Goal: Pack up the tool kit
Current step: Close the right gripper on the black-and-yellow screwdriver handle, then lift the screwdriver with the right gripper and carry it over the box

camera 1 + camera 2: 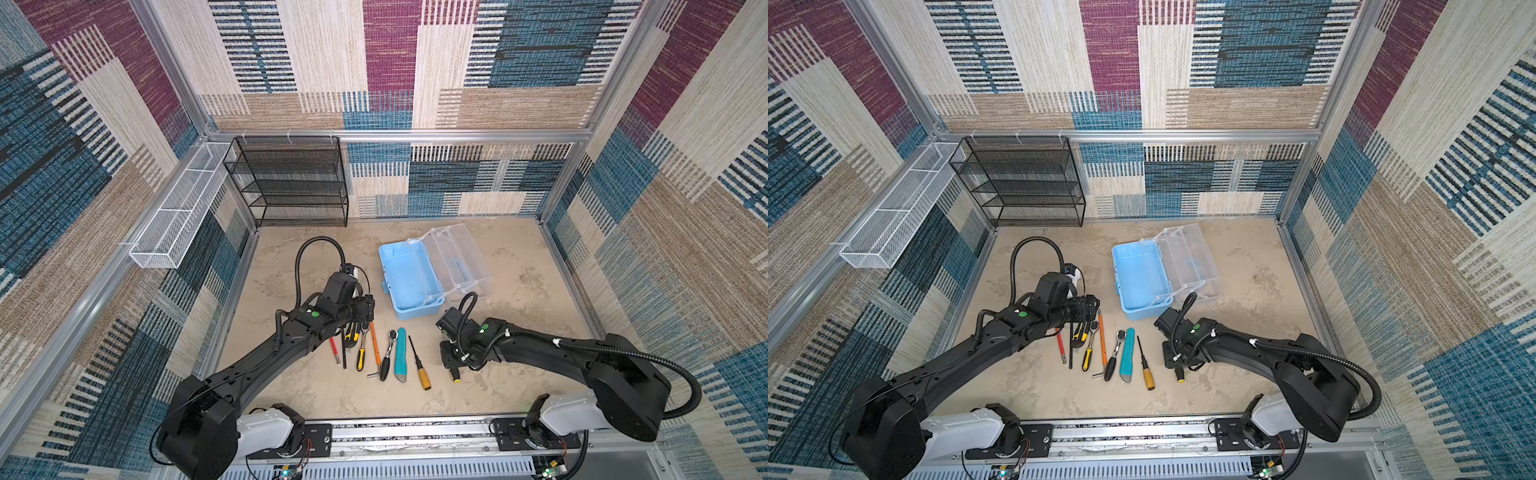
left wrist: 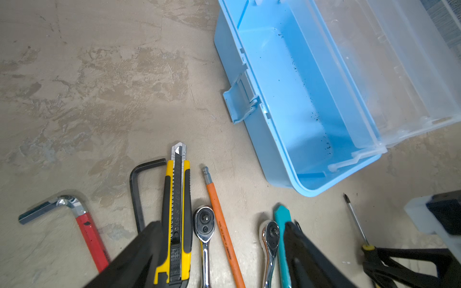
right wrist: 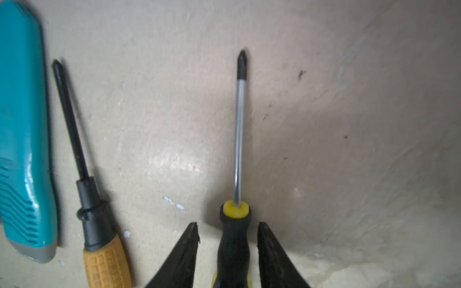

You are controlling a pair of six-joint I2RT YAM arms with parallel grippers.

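A light-blue toolbox (image 1: 415, 311) sits open on the surface (image 1: 490, 305), its clear lid (image 1: 455, 253) laid back to the right. Nearer the robot's base lies a row of tools (image 1: 386, 361), among them an orange hex key (image 1: 375, 347), a teal utility knife (image 1: 400, 353) and an orange-handled screwdriver (image 1: 420, 365). The left gripper (image 1: 360, 320) hangs over the row's left end, the right gripper (image 1: 452, 360) over a black-and-yellow screwdriver (image 1: 456, 375).

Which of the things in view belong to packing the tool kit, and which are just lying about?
For the job: light-blue toolbox, yellow utility knife, teal utility knife, yellow-handled ratchet, black-handled ratchet, red hex key, black hex key, orange hex key, orange-handled screwdriver, black-and-yellow screwdriver.
Lying about: black mesh rack, white mesh basket.
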